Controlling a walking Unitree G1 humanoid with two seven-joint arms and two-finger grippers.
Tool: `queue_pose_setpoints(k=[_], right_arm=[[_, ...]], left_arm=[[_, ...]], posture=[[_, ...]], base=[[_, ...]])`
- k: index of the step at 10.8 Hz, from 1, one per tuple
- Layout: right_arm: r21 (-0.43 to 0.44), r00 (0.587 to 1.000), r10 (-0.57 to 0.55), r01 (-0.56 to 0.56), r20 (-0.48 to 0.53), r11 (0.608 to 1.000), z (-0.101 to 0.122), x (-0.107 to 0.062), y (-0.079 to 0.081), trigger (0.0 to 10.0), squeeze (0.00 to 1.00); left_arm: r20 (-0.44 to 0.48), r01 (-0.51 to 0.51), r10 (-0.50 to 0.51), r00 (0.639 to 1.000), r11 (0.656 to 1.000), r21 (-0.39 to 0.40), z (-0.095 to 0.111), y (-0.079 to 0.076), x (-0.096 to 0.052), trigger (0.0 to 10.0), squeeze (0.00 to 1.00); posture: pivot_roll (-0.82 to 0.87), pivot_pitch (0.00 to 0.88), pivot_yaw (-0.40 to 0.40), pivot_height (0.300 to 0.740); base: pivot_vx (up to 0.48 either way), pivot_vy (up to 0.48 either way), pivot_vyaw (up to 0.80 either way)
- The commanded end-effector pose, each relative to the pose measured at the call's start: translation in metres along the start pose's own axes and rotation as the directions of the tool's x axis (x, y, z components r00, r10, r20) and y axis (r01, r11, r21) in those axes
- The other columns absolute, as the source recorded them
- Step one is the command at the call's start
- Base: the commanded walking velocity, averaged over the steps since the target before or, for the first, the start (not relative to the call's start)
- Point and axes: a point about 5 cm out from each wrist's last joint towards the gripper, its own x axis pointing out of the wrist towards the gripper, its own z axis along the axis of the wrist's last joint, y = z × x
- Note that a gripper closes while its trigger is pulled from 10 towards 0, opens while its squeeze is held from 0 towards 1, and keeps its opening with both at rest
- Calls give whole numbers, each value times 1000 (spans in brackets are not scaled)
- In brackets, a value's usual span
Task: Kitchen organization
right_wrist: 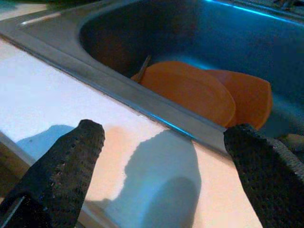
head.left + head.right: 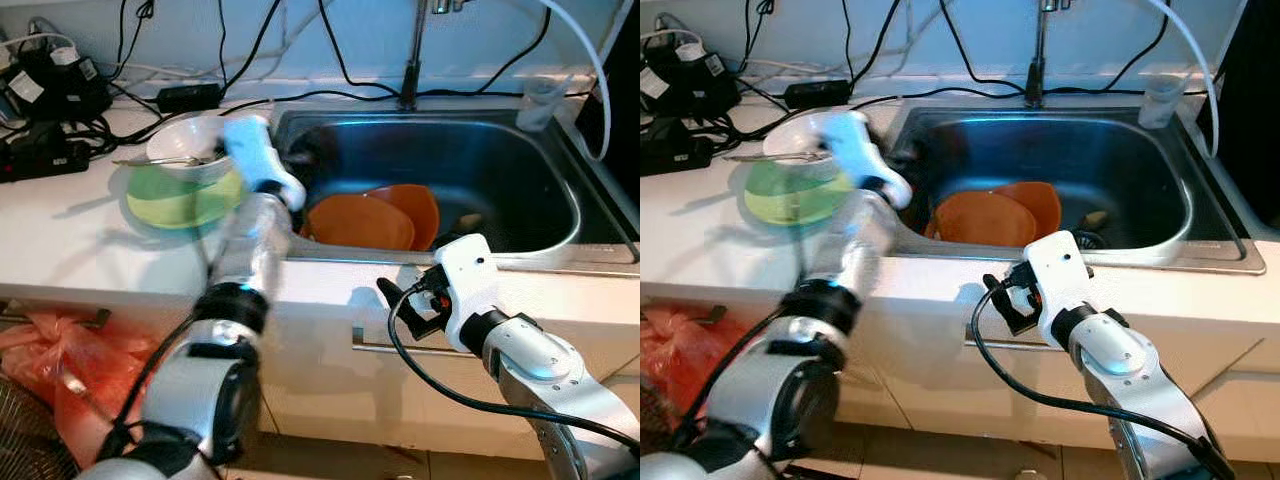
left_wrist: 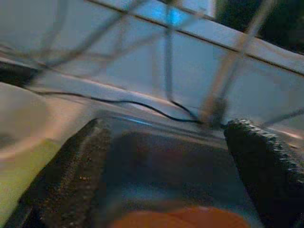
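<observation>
Closest in, the right claw (image 1: 161, 175) hangs with fingers spread wide over the white surface (image 2: 90, 245), just short of the sink (image 2: 560, 180) rim. Beyond it, two orange plates (image 1: 199, 92) lie overlapping in the basin. The left claw (image 3: 166, 180), also spread open, reaches over the sink's near corner, with a white bowl (image 2: 185, 145) on a green plate (image 2: 180, 205) beside it.

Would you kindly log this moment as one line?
left gripper: open, over sink edge | right gripper: open, above counter | orange plates: in sink
</observation>
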Motion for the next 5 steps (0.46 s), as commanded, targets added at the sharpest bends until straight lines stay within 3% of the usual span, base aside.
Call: queue_pose_setpoints(k=[1,3,4,5], right_arm=[[-9,1000,12,-11,10,1000,2,2,0,10000,0],[-13,1000,19,-19,2,1000,0,1,1,10000,0],[-14,1000,20,-20,1,1000,0,1,1,10000,0],[-15,1000,22,-22,-4,1000,-1,-1,0,10000,0]], left_arm=[[20,-23,23,1000,1000,13,5,7,0,10000,1000],[57,-129,126,990,990,55,21,39,0,10000,1000],[65,-144,140,988,987,64,24,42,0,10000,1000],[92,-210,202,975,974,84,34,59,-1,10000,1000]], posture=[[-247,0,70,740],[-245,0,64,740],[-246,0,61,740],[-245,0,54,740]], base=[[0,0,0],[0,0,0],[0,0,0],[0,0,0]])
